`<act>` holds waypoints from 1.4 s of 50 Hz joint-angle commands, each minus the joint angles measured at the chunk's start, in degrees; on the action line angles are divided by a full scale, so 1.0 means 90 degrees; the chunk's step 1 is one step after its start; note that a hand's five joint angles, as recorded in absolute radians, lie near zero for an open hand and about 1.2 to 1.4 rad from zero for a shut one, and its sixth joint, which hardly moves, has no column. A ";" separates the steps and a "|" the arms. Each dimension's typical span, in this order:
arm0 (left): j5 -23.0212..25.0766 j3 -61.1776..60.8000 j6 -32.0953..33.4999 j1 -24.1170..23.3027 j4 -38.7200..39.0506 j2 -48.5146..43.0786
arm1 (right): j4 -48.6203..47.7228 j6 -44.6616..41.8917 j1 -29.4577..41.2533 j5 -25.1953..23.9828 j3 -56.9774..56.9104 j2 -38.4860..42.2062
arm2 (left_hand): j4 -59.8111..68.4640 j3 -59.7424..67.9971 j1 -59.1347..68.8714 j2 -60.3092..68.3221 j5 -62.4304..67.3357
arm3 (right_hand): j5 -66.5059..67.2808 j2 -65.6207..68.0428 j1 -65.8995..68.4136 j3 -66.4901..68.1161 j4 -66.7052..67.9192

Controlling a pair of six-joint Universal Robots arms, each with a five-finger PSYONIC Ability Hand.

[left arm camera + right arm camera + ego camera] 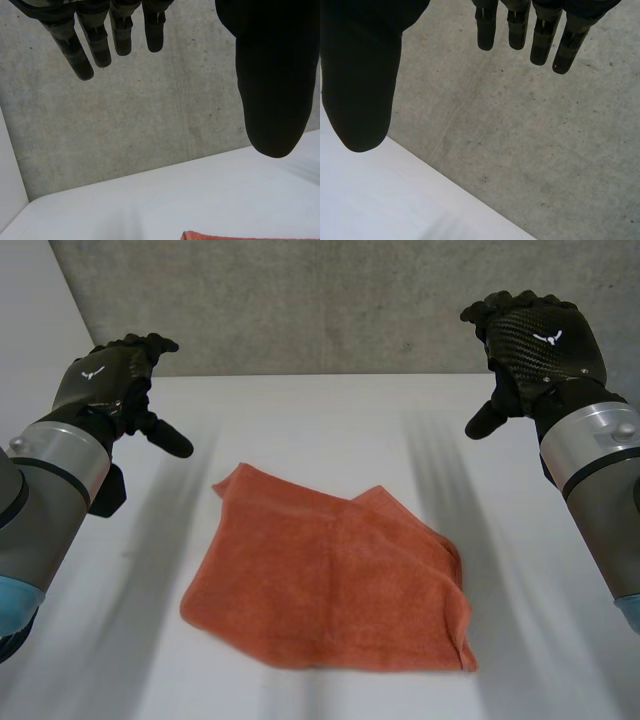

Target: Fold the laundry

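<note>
Towel edge (pixel 235 236) near left robot hand (pixel 270 90)

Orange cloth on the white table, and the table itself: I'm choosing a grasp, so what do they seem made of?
The orange cloth looks like terry towelling: matte, fuzzy nap, soft rounded folds, a hemmed edge. The white table seems a hard, smooth laminate or painted board, flat and even with no grain; the look leaves open which.
</note>
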 commanded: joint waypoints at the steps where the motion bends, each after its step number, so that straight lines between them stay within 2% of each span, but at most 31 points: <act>1: 0.0002 -0.0001 0.0000 -0.0010 0.0010 -0.0009 | 0.0011 -0.0003 -0.0007 -0.0008 -0.0008 0.0000 | -0.0107 -0.0167 -0.0131 -0.0124 -0.0124 | -0.0368 -0.0219 -0.0104 -0.0176 -0.0299; 13: 0.0002 -0.0001 0.0009 -0.0019 0.0010 -0.0039 | 0.0031 -0.0003 0.0022 -0.0086 -0.0027 0.0039 | -0.0107 -0.0167 -0.0131 -0.0124 -0.0124 | -0.0368 -0.0219 -0.0104 -0.0176 -0.0299; 26: -0.0008 0.0009 0.0009 0.0000 0.0010 -0.0039 | 0.0255 -0.0003 0.0061 -0.0857 -0.0066 0.0331 | -0.0107 -0.0167 -0.0131 -0.0124 -0.0124 | -0.0368 -0.0219 -0.0104 -0.0176 -0.0299; 27: -0.0008 0.0009 0.0009 0.0000 0.0019 -0.0039 | 0.0410 0.0006 0.0071 -0.1109 -0.0115 0.0438 | -0.0107 -0.0167 -0.0131 -0.0124 -0.0124 | -0.0368 -0.0219 -0.0104 -0.0176 -0.0299; 30: -0.0008 0.0019 0.0009 0.0010 0.0020 -0.0039 | 0.0597 0.0006 0.0071 -0.1404 -0.0222 0.0585 | -0.0107 -0.0167 -0.0131 -0.0124 -0.0124 | -0.0368 -0.0219 -0.0104 -0.0176 -0.0299; 36: -0.0008 0.0019 0.0009 0.0020 0.0029 -0.0029 | 0.1241 0.0114 0.0100 -0.1980 -0.0808 0.1414 | -0.0107 -0.0167 -0.0131 -0.0124 -0.0124 | -0.0368 -0.0219 -0.0104 -0.0176 -0.0299; 41: -0.0008 0.0019 0.0009 0.0010 0.0029 -0.0029 | 0.1543 0.0299 0.0431 -0.2322 -0.1489 0.2340 | -0.0107 -0.0167 -0.0131 -0.0124 -0.0124 | -0.0368 -0.0219 -0.0104 -0.0176 -0.0299; 46: -0.0008 0.0009 0.0009 0.0010 0.0029 -0.0068 | 0.1847 0.0417 0.0764 -0.2352 -0.2398 0.3493 | -0.0107 -0.0167 -0.0131 -0.0124 -0.0124 | -0.0135 0.0014 0.0129 0.0057 -0.0066; 49: -0.0008 0.0009 0.0019 0.0010 0.0029 -0.0078 | 0.1886 0.0417 0.0832 -0.2332 -0.2702 0.3885 | -0.0107 -0.0167 -0.0131 -0.0124 -0.0124 | 0.0108 0.0257 0.0372 0.0300 0.0177; 53: -0.0008 0.0009 0.0019 0.0020 0.0029 -0.0088 | 0.1896 0.0378 0.1008 -0.2216 -0.3103 0.4384 | -0.0088 -0.0148 -0.0112 -0.0106 -0.0105 | 0.0575 0.0724 0.0839 0.0766 0.0644; 58: -0.0008 0.0009 0.0029 0.0020 0.0039 -0.0088 | 0.1916 0.0319 0.1165 -0.1777 -0.3561 0.4668 | -0.0070 -0.0129 -0.0094 -0.0087 -0.0086 | 0.4175 0.4324 0.4439 0.4366 0.4244; 63: 0.0002 0.0009 0.0029 0.0020 0.0039 -0.0088 | 0.1974 0.0319 0.1145 -0.1678 -0.3738 0.4580 | -0.0070 -0.0129 -0.0094 -0.0087 -0.0086 | 0.5173 0.5322 0.5437 0.5364 0.5242; 65: 0.0002 0.0009 0.0029 0.0020 0.0039 -0.0088 | 0.2013 0.0319 0.1145 -0.1698 -0.3729 0.4551 | -0.0032 -0.0092 -0.0056 -0.0050 -0.0049 | 0.5155 0.5304 0.5420 0.5347 0.5224; 66: 0.0002 0.0009 0.0029 0.0020 0.0039 -0.0088 | 0.2091 0.0300 0.1145 -0.1717 -0.3709 0.4550 | -0.0014 -0.0073 -0.0038 -0.0031 -0.0030 | 0.4656 0.4804 0.4920 0.4847 0.4724; 67: 0.0002 0.0009 0.0019 0.0020 0.0039 -0.0078 | 0.2140 0.0290 0.1136 -0.1717 -0.3709 0.4560 | -0.0014 -0.0073 -0.0037 -0.0031 -0.0030 | 0.3892 0.4041 0.4156 0.4083 0.3961; 70: 0.0012 0.0019 0.0019 0.0020 0.0039 -0.0068 | 0.2383 0.0192 0.1145 -0.1659 -0.3689 0.4628 | -0.0014 -0.0073 -0.0037 -0.0031 -0.0030 | 0.0288 0.0436 0.0552 0.0479 0.0357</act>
